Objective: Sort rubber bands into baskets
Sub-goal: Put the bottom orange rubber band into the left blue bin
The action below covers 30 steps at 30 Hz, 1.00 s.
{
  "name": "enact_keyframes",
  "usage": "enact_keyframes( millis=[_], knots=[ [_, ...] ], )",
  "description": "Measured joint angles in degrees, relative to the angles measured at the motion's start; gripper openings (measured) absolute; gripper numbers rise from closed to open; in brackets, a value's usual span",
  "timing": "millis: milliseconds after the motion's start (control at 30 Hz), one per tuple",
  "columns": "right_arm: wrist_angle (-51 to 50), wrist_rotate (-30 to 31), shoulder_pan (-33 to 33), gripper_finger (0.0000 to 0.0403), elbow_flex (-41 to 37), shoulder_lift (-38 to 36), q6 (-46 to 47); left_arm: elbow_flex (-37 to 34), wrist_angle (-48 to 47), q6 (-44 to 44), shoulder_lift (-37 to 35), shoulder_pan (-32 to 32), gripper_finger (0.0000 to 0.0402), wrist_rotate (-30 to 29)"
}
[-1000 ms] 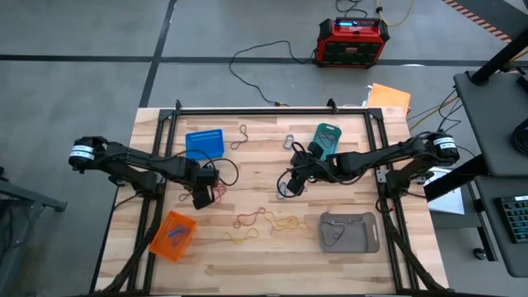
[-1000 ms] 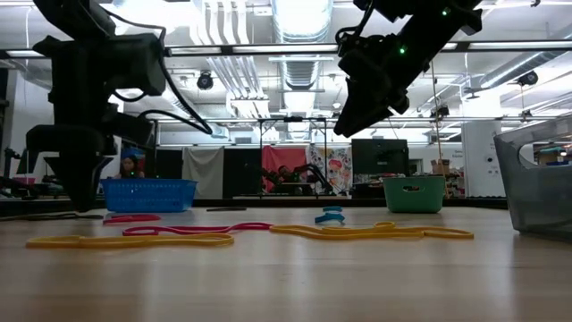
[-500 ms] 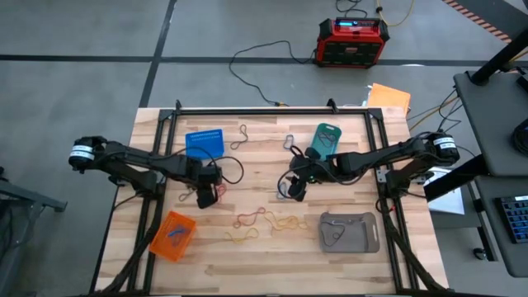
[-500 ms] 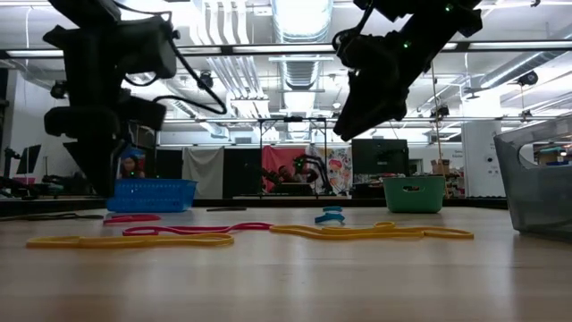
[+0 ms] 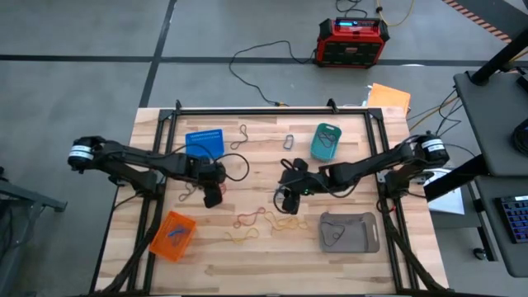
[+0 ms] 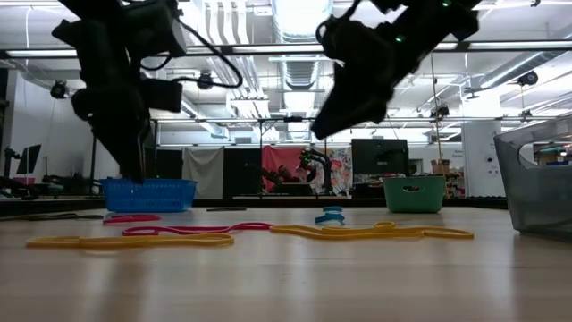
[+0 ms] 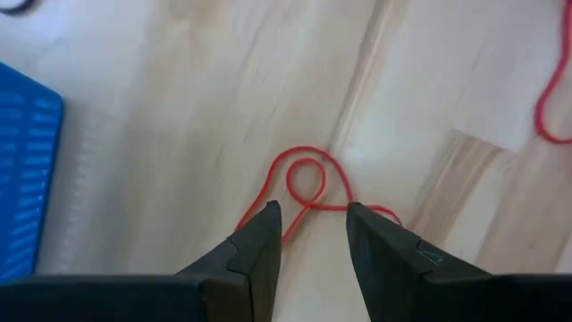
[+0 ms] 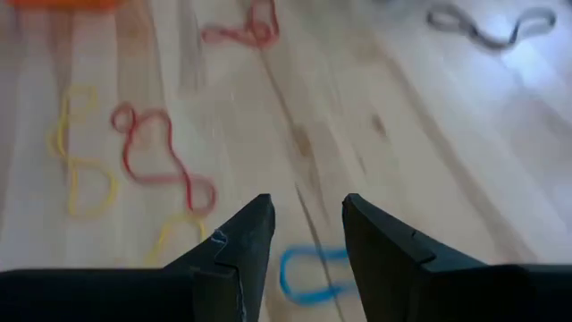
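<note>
1. The orange basket [image 5: 172,235] sits tilted near the counter's [image 5: 272,256] front left corner; a blue rubber band lies inside
2. The left end effector [image 7: 310,231] hovers low by the blue basket [image 5: 204,143], fingers parted and grasping nothing, with a thin red rubber band [image 7: 308,186], twisted into a loop, lying on the wood just ahead of its tips
3. Red and yellow bands [image 5: 262,221] lie tangled mid-counter as slack squiggles; seen from counter height they flatten into long strips
4. The right end effector [image 8: 307,231] hangs over the middle, fingers apart and empty, a small blue band [image 8: 308,271] on the boards between them, partly hidden by the fingers
5. The teal basket [image 5: 325,140] with rounded corners stands at the back, the flat grey basket [image 5: 350,232] at the front right with a thin loop inside
6. The counter is pale planked wood in a black frame, on grey floor; a red-and-black box [image 5: 353,41] sits behind
</note>
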Motion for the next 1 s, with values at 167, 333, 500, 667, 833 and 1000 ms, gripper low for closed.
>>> enact_keyframes(
  millis=[167,333,500,667,833,1000],
  knots=[
    [0.2,0.0,0.0,0.0117,3.7,3.6,-4.0,1.9,-0.9,1.1,-1.4,0.0,0.0113,0.0],
    [0.5,0.0,0.0,0.0119,8.1,8.8,-4.7,2.0,1.4,5.3,-3.1,-0.3,0.0113,-0.1],
    [0.5,-3.1,0.2,0.0136,12.8,15.0,-7.8,1.1,9.4,10.0,-4.6,-0.3,0.0113,-0.5],
    [0.4,-7.7,0.3,0.0163,16.5,19.4,-8.6,0.9,9.1,11.5,-5.7,-0.3,0.0113,-0.5],
    [0.5,-9.6,0.3,0.0189,20.5,23.7,-11.7,0.5,8.9,11.6,-6.5,-0.3,0.0113,-1.2],
    [0.5,-14.1,0.4,0.0201,23.9,27.5,-15.5,0.5,9.2,11.6,-7.5,-0.3,0.0113,-3.0]
  ],
)
